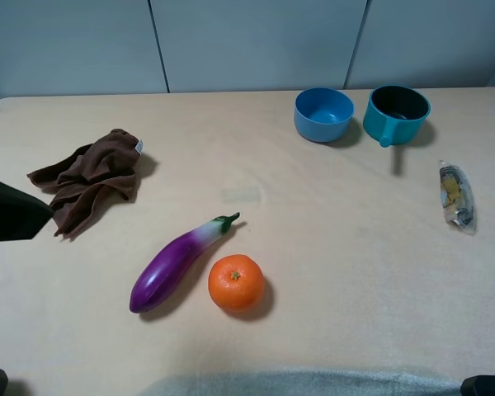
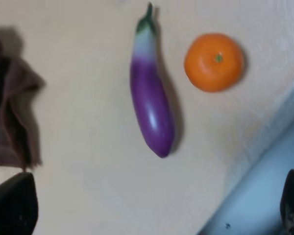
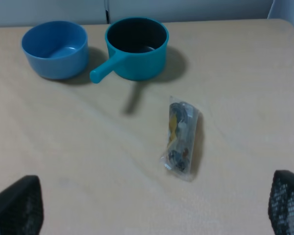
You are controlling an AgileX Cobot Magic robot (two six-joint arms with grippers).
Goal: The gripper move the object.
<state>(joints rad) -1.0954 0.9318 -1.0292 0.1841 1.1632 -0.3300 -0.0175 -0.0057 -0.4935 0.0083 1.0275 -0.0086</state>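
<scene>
**Orange and eggplant side by side on beige table**

Pale beige table (image 1: pixel 330 247) under grey wall panels across the top of the overhead frame. Low and centre in that frame, the orange (image 1: pixel 236 282), resting on the table with its green stem dimple up, untouched by either arm. Just beside it, to the left, a purple eggplant (image 1: pixel 177 264) lying diagonally, green stem end toward the upper right, rounded end toward the lower left; a narrow gap between the two. Upper left, a crumpled brown cloth (image 1: pixel 91 180). Top right, a blue bowl (image 1: pixel 323 114) and next to it a teal pot (image 1: pixel 396 112) with a short handle, close together, whether touching not clear. Far right, a small clear packet (image 1: pixel 457 195) lying flat, contents too small to make out.

Left gripper (image 2: pixel 152 208) seen in its wrist view only as two dark fingertips (image 2: pixel 12 205) at the lower corners, spread wide apart, nothing between them; above them in that frame, the eggplant (image 2: pixel 151 93) at centre, the orange (image 2: pixel 214 61) upper right, the cloth (image 2: pixel 10 117) at the left edge. Dark arm part at the left edge of the overhead frame, well apart from the orange.

Right gripper (image 3: pixel 152 208) likewise spread wide, fingertips (image 3: pixel 17 205) at the lower corners of its wrist view, holding nothing; bowl (image 3: pixel 55 48), pot (image 3: pixel 136 48) and packet (image 3: pixel 180 138) beyond.
</scene>
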